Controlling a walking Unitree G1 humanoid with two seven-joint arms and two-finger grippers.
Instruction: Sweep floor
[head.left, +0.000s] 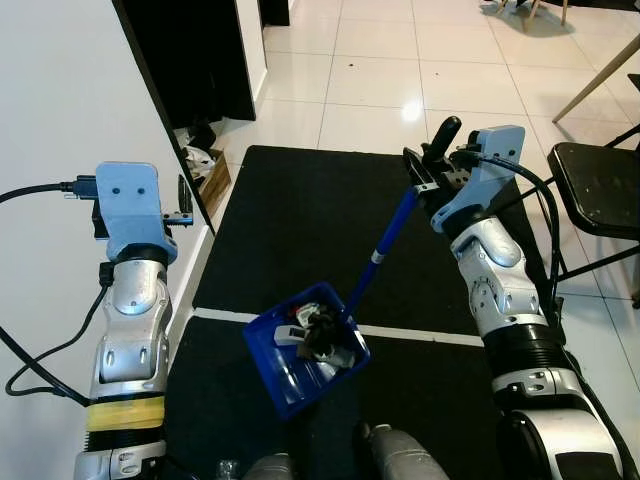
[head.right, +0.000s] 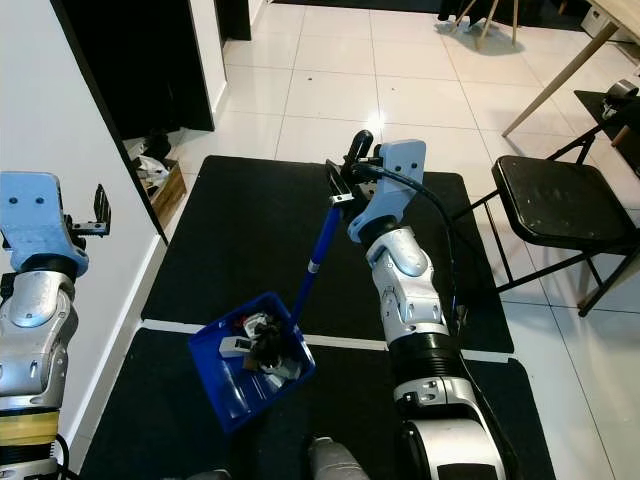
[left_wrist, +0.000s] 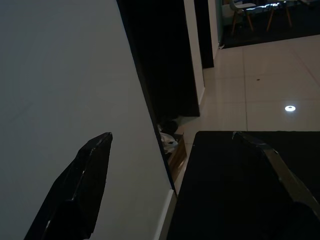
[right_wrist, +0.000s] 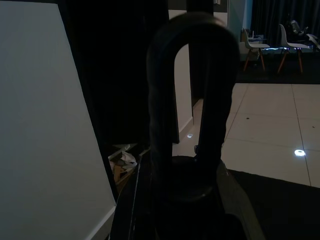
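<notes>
- My right gripper (head.left: 432, 168) is clamped on the black looped grip at the top of the long blue dustpan handle (head.left: 385, 243), out over the black floor mat (head.left: 290, 225).
- The blue plastic dustpan (head.left: 300, 352) hangs tilted at the handle's lower end, above the mat's white seam, with dark and white debris inside.
- My left gripper (left_wrist: 185, 170) is raised beside the white wall (left_wrist: 60, 90), fingers spread wide, holding nothing.
- A black folding chair (head.right: 560, 205) stands to my right on pale tiles.

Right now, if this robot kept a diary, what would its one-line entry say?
right hand: shut on dustpan handle | blue dustpan: holds debris, over black mat | left hand: open, idle by white wall
</notes>
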